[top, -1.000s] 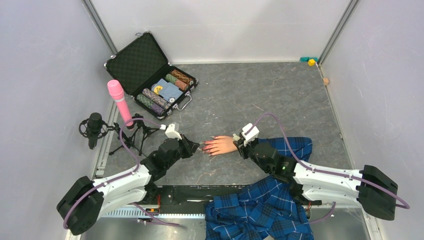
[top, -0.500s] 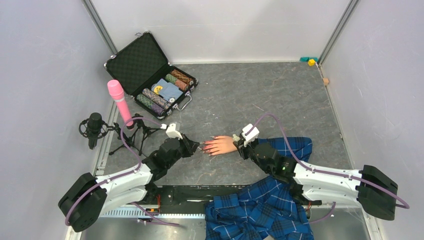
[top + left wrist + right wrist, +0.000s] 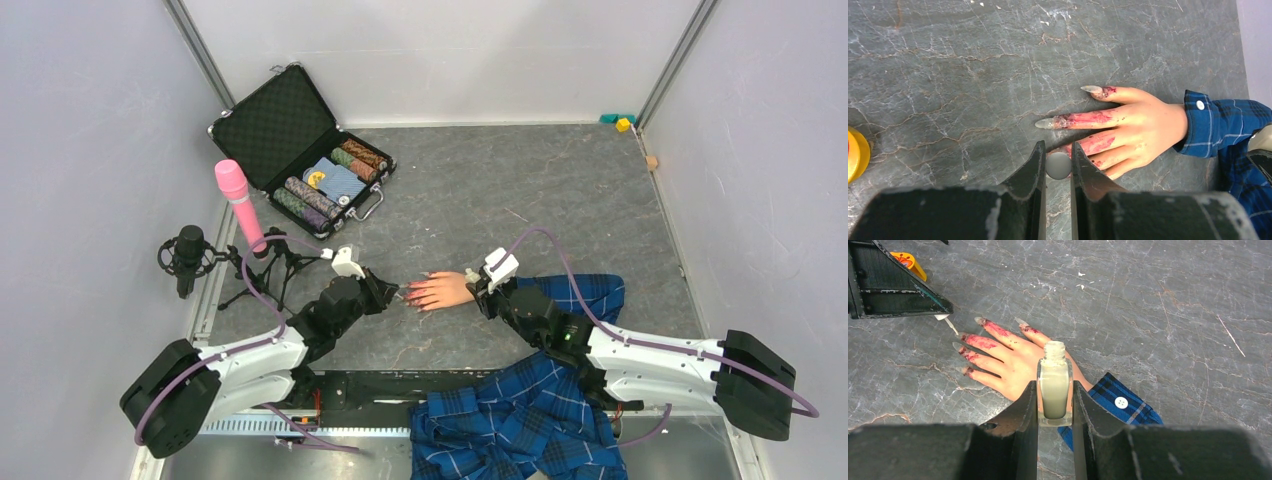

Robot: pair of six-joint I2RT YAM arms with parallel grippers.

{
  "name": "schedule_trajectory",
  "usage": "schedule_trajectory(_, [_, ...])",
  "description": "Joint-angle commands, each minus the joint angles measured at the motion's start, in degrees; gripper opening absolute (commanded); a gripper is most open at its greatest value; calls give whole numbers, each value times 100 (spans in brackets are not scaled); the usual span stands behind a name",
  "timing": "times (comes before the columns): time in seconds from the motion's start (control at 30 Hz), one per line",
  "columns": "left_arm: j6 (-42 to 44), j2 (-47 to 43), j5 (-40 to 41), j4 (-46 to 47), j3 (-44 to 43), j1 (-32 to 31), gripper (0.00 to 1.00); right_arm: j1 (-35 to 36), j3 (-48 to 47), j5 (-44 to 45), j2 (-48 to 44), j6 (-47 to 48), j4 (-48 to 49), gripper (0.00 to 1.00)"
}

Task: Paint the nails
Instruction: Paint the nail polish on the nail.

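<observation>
1. At the far left corner of the table (image 3: pixel 520 180), an open black case (image 3: pixel 275 125) holds rows of poker chips (image 3: pixel 305 198).
2. Your right gripper (image 3: pixel 1054 390) is clamped on an uncapped bottle (image 3: pixel 1054 375) of pale liquid, upright, over the mannequin hand (image 3: pixel 1143 125).
3. Your left gripper (image 3: pixel 1058 150) is clamped on a grey brush cap (image 3: pixel 1058 166); its brush (image 3: pixel 949 324) points at the fingertips.
4. The nails (image 3: pixel 1091 89) are long, pointed and pale, with red smears along the fingers. They lie at the table's near middle and point towards the left arm.
5. Open grey surface extends beyond the hand to the far wall. A pink microphone (image 3: pixel 238 203) and a black microphone (image 3: pixel 188 255) stand along the left edge. The plaid sleeve (image 3: pixel 1213 125) trails towards the near edge.
</observation>
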State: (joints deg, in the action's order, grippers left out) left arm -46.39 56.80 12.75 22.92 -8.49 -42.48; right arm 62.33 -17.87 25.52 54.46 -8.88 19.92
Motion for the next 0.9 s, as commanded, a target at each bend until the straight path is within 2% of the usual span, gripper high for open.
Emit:
schedule_trajectory(0.0, [134, 90, 239, 414, 51, 28, 2, -19, 52, -28, -95, 44, 402, 0])
schedule_trajectory(0.87, [91, 469, 97, 774, 110, 64, 2, -19, 96, -46, -69, 22, 451, 0])
